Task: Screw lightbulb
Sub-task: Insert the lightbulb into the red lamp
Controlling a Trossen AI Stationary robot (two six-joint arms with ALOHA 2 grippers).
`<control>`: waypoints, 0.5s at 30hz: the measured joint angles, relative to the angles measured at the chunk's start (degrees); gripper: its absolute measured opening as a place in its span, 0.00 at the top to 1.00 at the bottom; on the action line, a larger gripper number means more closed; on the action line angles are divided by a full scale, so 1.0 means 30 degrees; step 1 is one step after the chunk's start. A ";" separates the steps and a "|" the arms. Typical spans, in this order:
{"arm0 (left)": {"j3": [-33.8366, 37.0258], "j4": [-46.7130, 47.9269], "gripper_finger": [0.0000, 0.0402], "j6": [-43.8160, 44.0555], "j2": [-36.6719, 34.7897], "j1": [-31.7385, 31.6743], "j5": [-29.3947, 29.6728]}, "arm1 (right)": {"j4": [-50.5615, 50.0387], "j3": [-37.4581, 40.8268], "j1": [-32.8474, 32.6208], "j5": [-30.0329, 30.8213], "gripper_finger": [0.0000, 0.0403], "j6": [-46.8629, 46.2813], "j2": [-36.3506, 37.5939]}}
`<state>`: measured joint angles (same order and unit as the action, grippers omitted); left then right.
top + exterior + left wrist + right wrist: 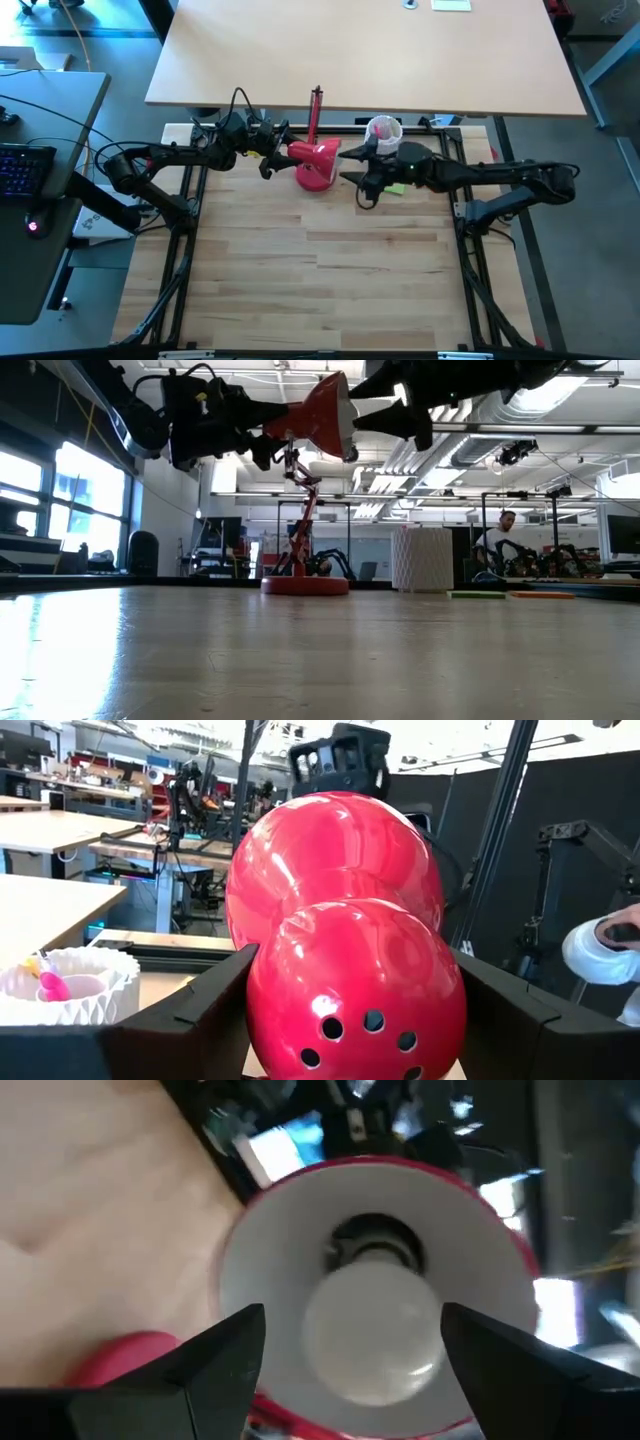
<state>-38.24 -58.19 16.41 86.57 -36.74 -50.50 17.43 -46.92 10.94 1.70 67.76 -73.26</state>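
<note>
Dark fingers of the right gripper point(352, 1342) stand wide apart around the small white round lightbulb point(372, 1336), which sits at the socket inside the glossy red lamp shade point(340, 950). The left gripper point(350, 1020) clamps the shade's rear. Both arms reach inward, raised, near the wooden desk's point(320, 280) far edge.

This is a robotics lab in an open-plan industrial room. Exposed ceiling ducts point(470, 430) run above long workbenches point(45, 830), other arm rigs point(540, 555) stand behind (a seated person point(497, 540) works there), and a backlit keyboard point(22, 168) sits beside the wooden table point(320, 270).
</note>
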 joint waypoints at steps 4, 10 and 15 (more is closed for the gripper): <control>-0.0004 0.0007 0.36 0.0145 0.0004 -0.0001 0.0035 | 0.1774 0.0000 -0.0700 0.2398 0.26 0.0571 -0.0684; 0.0000 0.0039 0.36 0.0152 0.0000 -0.0004 0.0073 | 0.1931 0.0000 -0.0593 0.2264 0.35 -0.0555 -0.1268; 0.0022 0.0073 0.36 0.0214 0.0001 -0.0026 0.0102 | 0.2543 0.0000 -0.0089 0.1855 0.49 -0.2147 -0.1533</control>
<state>-38.17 -57.98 17.05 86.58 -36.82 -50.19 25.06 -46.92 10.68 7.27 61.32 -77.86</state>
